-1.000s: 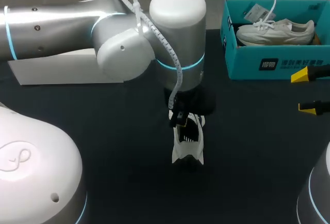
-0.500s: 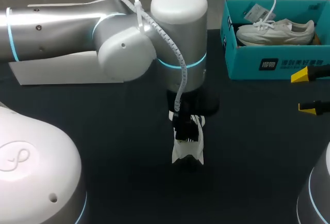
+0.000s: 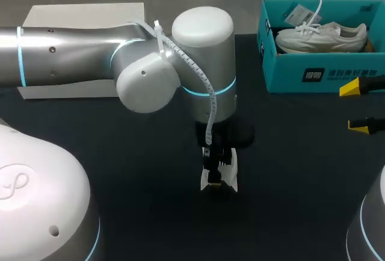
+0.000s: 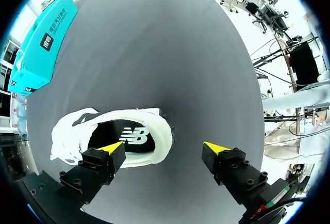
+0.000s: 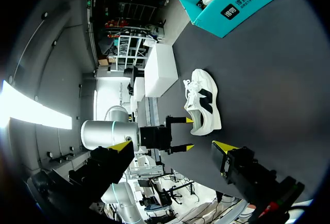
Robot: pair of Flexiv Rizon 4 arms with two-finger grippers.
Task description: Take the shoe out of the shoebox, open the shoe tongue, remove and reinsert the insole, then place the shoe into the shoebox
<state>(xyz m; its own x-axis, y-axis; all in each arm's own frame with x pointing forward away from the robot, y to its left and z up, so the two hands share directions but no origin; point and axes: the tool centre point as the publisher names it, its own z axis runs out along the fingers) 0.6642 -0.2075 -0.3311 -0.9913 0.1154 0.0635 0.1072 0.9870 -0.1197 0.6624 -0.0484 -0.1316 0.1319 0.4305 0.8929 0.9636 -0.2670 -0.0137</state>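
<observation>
Lower than a second ago, the left gripper (image 4: 164,147) now covers more of the white shoe (image 4: 67,131) in the head view. The shoe itself has not shifted on the black table (image 3: 120,153). The gripper's fingers are spread wide and grasp nothing: one yellow tip sits at the rim of the shoe's opening, over the dark insole (image 4: 131,137), the other over bare table beside the shoe. Further right the right gripper (image 3: 355,107) hangs parted and empty, just before the teal shoebox (image 3: 313,74) — a second white shoe (image 3: 325,37) lies inside.
</observation>
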